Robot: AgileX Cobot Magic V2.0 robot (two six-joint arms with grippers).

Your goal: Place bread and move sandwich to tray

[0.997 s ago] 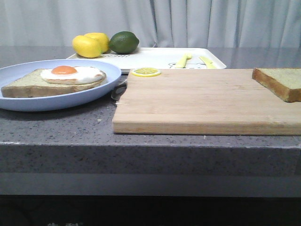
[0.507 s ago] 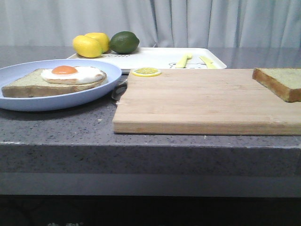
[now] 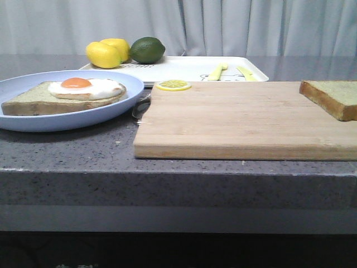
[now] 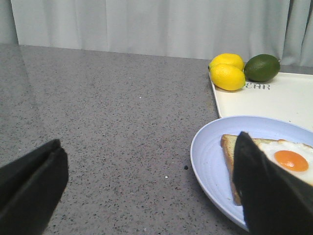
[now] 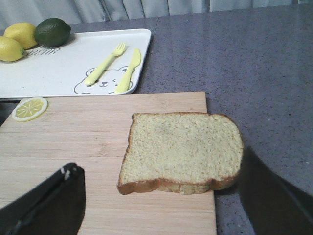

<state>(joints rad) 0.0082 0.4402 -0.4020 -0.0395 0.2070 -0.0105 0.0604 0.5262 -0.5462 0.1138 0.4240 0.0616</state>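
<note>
**Bare slice overhangs the board edge**

Our right pincer (image 5: 161,205) and left pincer (image 4: 146,191) gape wide, empty. The square tan bare bread (image 5: 182,152) juts past the wooden cutting board (image 3: 245,120) near the counter's right edge; a careless pinch could tip it off. Speckled grey stone counter (image 3: 72,151), grey curtains behind.

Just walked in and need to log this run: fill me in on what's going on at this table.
Nothing is held yet. The right pincer hangs open over the bare square toast slice, which lies on the right end of the wooden cutting board. The left pincer is open near the pale blue round plate, which carries the egg-topped toast. The cream-white rectangular tray behind holds two lemons and a lime, with no bread on it.
</note>
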